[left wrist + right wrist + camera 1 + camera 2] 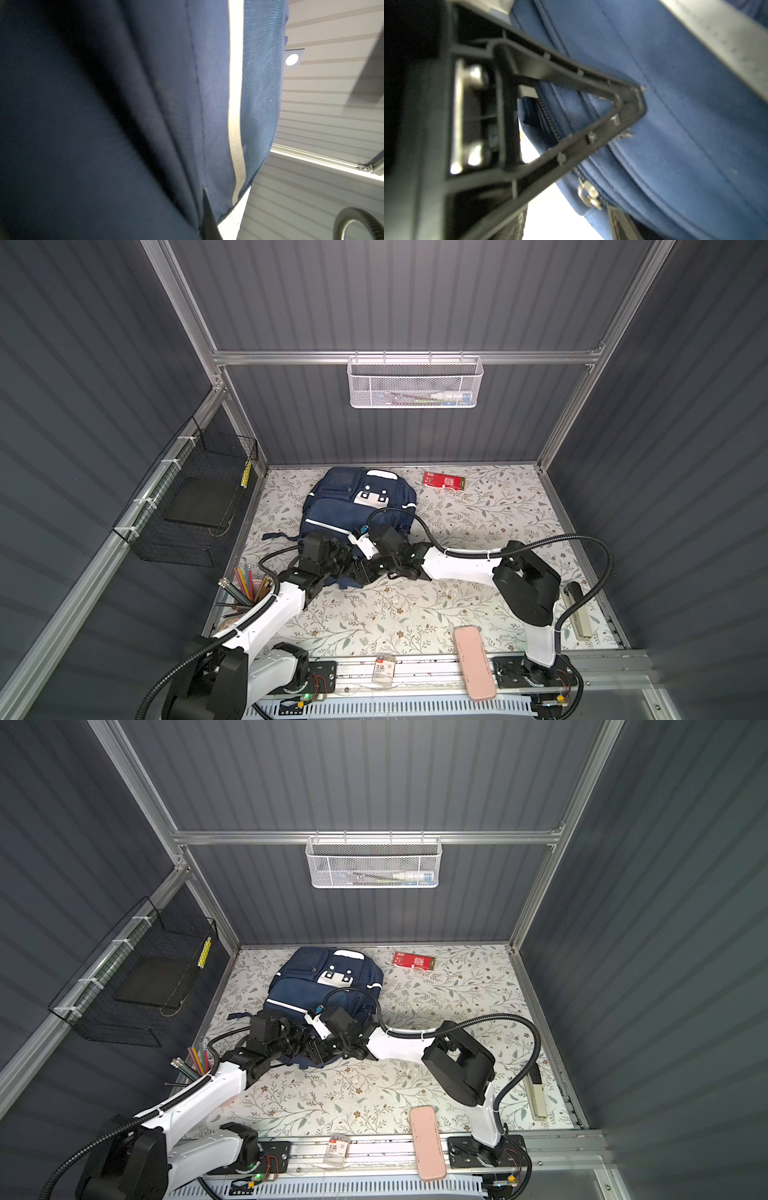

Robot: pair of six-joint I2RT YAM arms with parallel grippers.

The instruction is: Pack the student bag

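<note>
We see the large navy-blue fabric student bag lying flat on the floral-patterned bench, towards its far left corner, with its white front patch facing up. Both arms meet at the bag's near edge.

The left gripper is closed there. In its wrist view, dark fabric and a white stripe fill the frame beside one black fingertip. We cannot tell whether a fold is pinched.

The right gripper sits just beside it, with its jaws standing apart. One triangular black finger touches the blue cloth near a zip track and a small silver metal zip puller.

A flat red packet lies near the far edge, apart from the bag. A long pink case overhangs the near edge.
</note>
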